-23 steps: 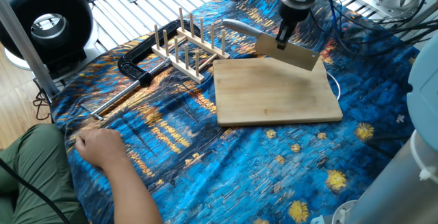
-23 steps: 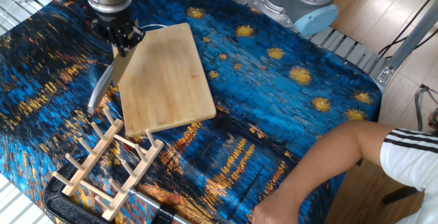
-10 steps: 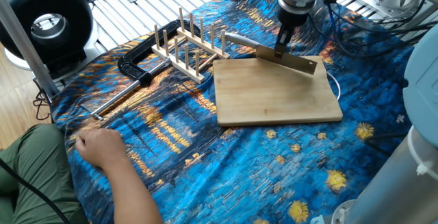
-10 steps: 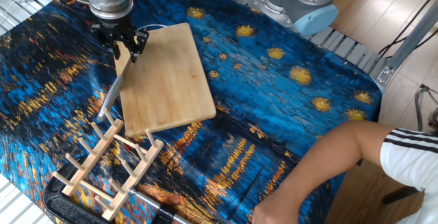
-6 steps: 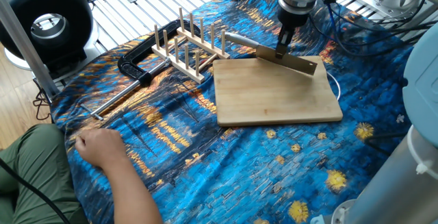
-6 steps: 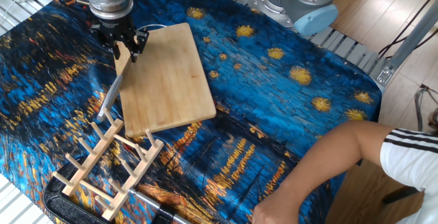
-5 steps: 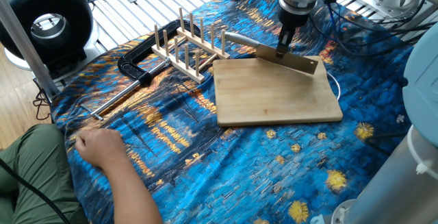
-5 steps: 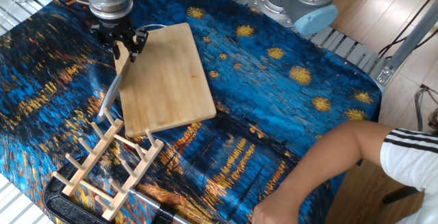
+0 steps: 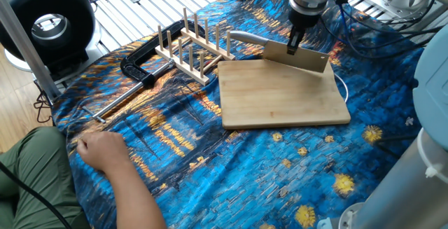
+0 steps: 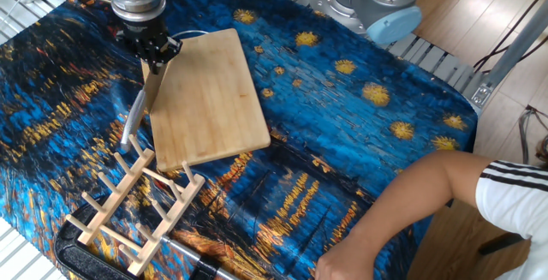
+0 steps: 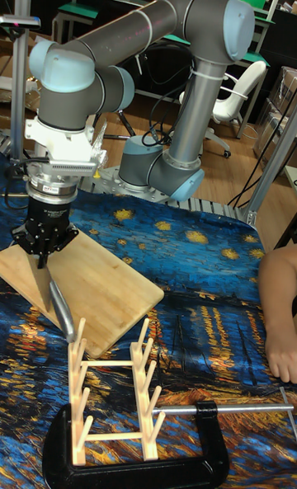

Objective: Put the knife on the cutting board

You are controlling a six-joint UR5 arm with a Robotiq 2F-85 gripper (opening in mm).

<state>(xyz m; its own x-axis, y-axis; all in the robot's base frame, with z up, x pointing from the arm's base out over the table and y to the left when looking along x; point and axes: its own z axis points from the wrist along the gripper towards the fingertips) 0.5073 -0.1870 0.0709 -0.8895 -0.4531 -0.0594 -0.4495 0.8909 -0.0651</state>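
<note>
The silver knife (image 9: 302, 58) hangs tilted over the far edge of the bamboo cutting board (image 9: 280, 99). Its blade is over the board and its rounded handle (image 9: 245, 38) sticks out past the board's corner toward the peg rack. My gripper (image 9: 293, 45) comes down from above and is shut on the top of the blade. From the other side, the gripper (image 10: 154, 53) pinches the blade (image 10: 152, 85) at the edge of the board (image 10: 205, 100), with the handle (image 10: 132, 126) off the board. In the tall view the gripper (image 11: 43, 265) holds the knife (image 11: 54, 295) above the board (image 11: 107, 287).
A wooden peg rack (image 9: 189, 47) stands left of the board. A black clamp with a long metal bar (image 9: 136, 71) lies beyond the rack. A person's hand (image 9: 101, 148) rests on the cloth at front left. A white cable (image 9: 343, 85) curls by the board's right edge. The robot base (image 10: 377, 2) stands at the table's side.
Half a second ago the fingers were already closed on the knife at the board's far edge. Now they are still closed on the blade, which has tipped up and shifted slightly right.
</note>
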